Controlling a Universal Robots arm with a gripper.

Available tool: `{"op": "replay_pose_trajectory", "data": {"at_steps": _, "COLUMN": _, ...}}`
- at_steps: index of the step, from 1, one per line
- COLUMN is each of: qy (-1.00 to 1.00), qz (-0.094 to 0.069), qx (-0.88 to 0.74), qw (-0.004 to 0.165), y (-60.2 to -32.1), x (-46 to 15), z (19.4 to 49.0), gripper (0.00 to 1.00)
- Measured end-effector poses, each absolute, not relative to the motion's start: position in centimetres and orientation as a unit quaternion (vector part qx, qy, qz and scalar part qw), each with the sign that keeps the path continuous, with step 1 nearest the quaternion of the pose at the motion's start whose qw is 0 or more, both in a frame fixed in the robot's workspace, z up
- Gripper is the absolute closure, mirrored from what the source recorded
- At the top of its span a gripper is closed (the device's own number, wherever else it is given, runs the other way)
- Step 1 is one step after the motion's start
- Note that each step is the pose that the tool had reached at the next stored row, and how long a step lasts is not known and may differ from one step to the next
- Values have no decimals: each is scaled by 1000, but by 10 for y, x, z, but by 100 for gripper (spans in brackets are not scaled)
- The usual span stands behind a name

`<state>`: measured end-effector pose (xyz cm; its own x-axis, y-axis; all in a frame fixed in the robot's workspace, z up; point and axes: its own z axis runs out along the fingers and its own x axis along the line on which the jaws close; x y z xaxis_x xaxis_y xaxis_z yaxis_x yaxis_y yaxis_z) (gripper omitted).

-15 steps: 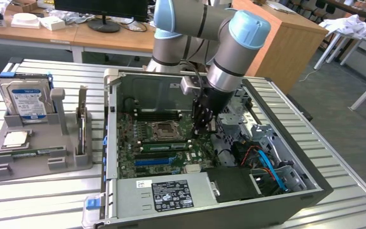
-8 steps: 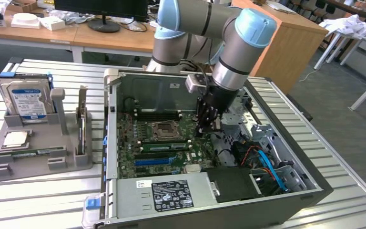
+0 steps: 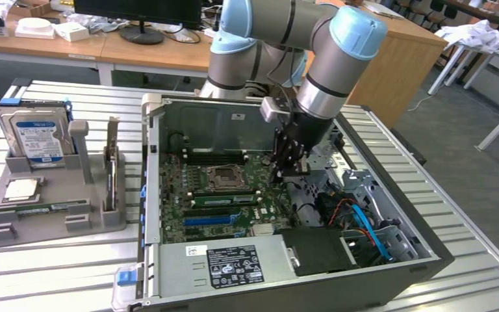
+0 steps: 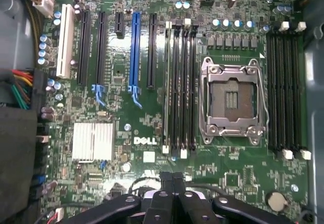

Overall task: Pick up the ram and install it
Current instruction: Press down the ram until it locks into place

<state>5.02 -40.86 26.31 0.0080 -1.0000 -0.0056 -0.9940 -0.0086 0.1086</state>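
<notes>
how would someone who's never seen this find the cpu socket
Start at the open computer case in the middle of the slatted table and look at the green motherboard inside it. The cpu socket sits between two banks of long black memory slots; it is the only square, silver metal frame with a dark centre.

Even overhead room light, soft shadows inside the computer case (image 3: 232, 123), mild glare on the slatted table (image 3: 50, 273), wrist view slightly soft throughout
</notes>
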Motion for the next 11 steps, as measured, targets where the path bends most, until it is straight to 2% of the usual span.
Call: {"op": "replay_pose_trajectory", "data": {"at_steps": 11, "qy": -703, "qz": -44, "qx": 709, "qw": 33, "y": -409, "x": 54, "z": 277, "gripper": 90}}
